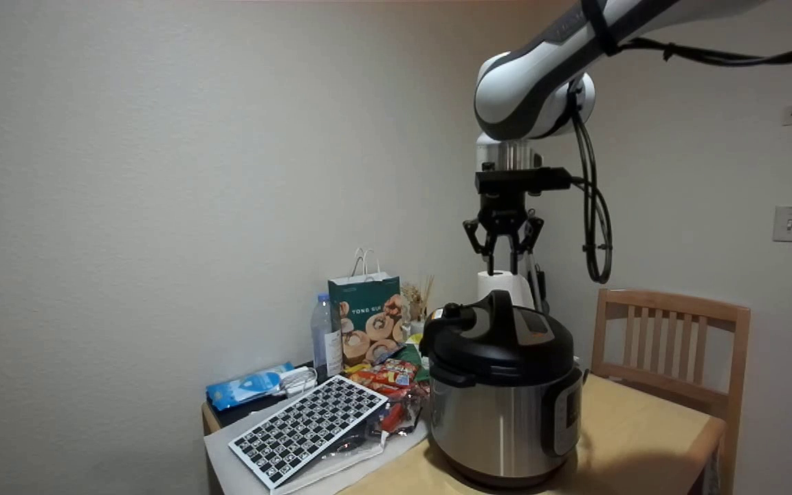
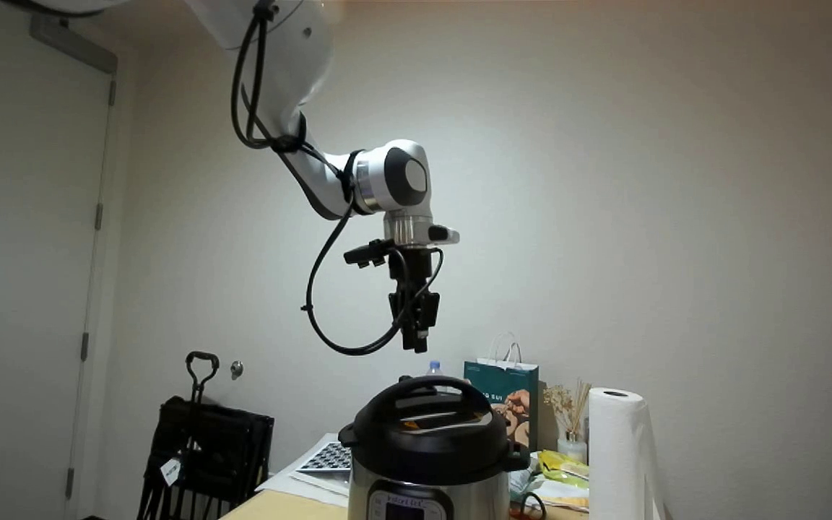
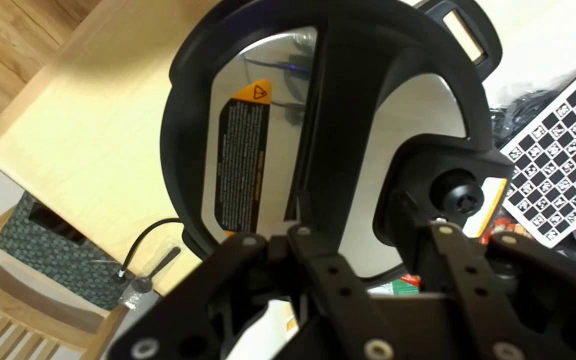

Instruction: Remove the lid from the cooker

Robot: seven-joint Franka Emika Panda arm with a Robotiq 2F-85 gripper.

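Note:
The cooker [image 1: 499, 433] stands upright on the table, with a brushed steel body; its front panel side also shows in an exterior view [image 2: 484, 500]. The round black lid [image 1: 485, 361] sits on top of it, with a raised arched handle [image 1: 503, 317]. The lid [image 2: 430, 453] and handle [image 2: 416, 388] show in both exterior views. In the wrist view the lid [image 3: 183, 135] fills the middle, its handle [image 3: 343, 115] running up the frame. My gripper [image 1: 502, 268] points down above the handle, apart from it. Its two fingers [image 3: 355, 207] are parted with nothing between them.
A checkered board [image 1: 310, 430], snack packets [image 1: 389, 375], a bottle [image 1: 326, 337] and a green paper bag [image 1: 368, 323] lie or stand beside the cooker. A paper towel roll [image 2: 618, 448] stands behind it. A wooden chair [image 1: 671, 344] is at the table's edge [image 1: 705, 430].

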